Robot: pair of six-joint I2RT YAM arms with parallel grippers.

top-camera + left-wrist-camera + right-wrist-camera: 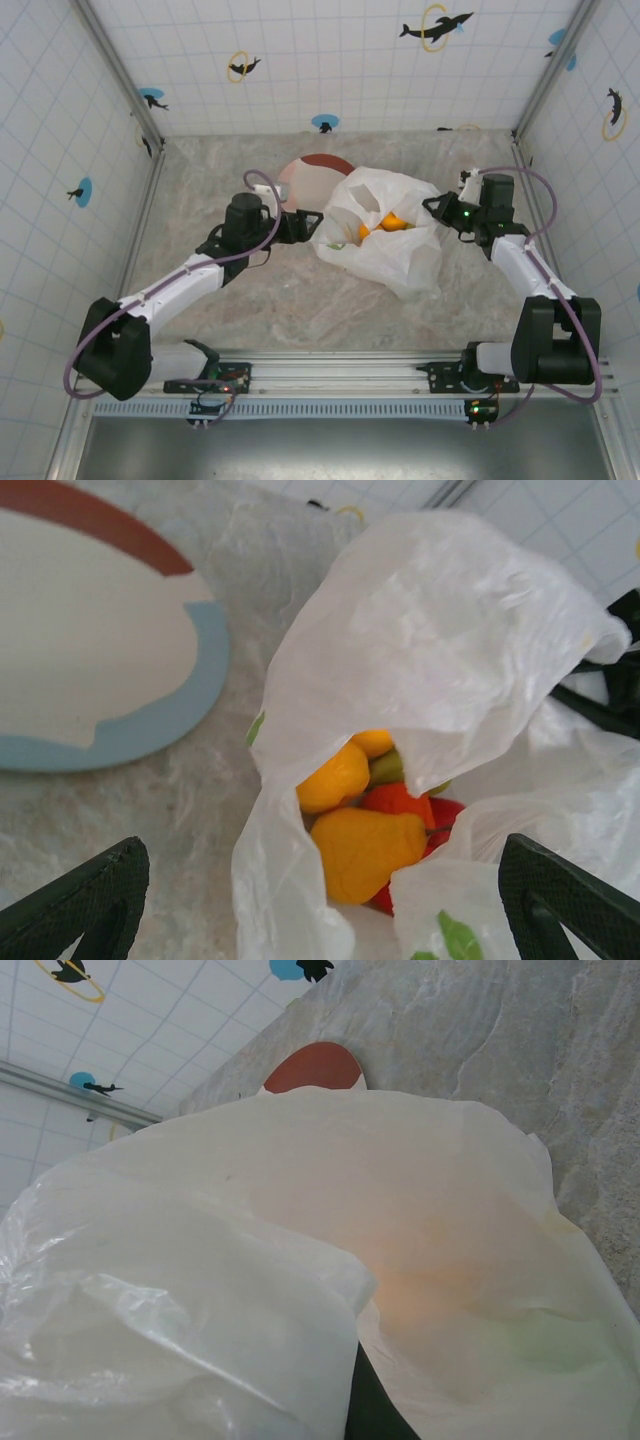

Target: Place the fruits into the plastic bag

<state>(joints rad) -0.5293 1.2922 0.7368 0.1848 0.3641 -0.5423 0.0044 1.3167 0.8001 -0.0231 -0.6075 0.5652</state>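
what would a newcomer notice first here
The crinkly white bag sits mid-table, its mouth agape with orange, red and green fruits heaped inside. The left claw hangs open at the bag's left edge, while the right claw pinches the bag's right edge. Behind the bag lies a pale plate with a red and blue rim.

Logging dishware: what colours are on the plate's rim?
The plate has a light blue and brick-red rim; left wrist view.

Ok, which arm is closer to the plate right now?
Left. The left fingers stand open just beside the plate, at the mouth of the plastic bag. The right fingers pinch the bag's opposite edge, with the bag between them and the plate.
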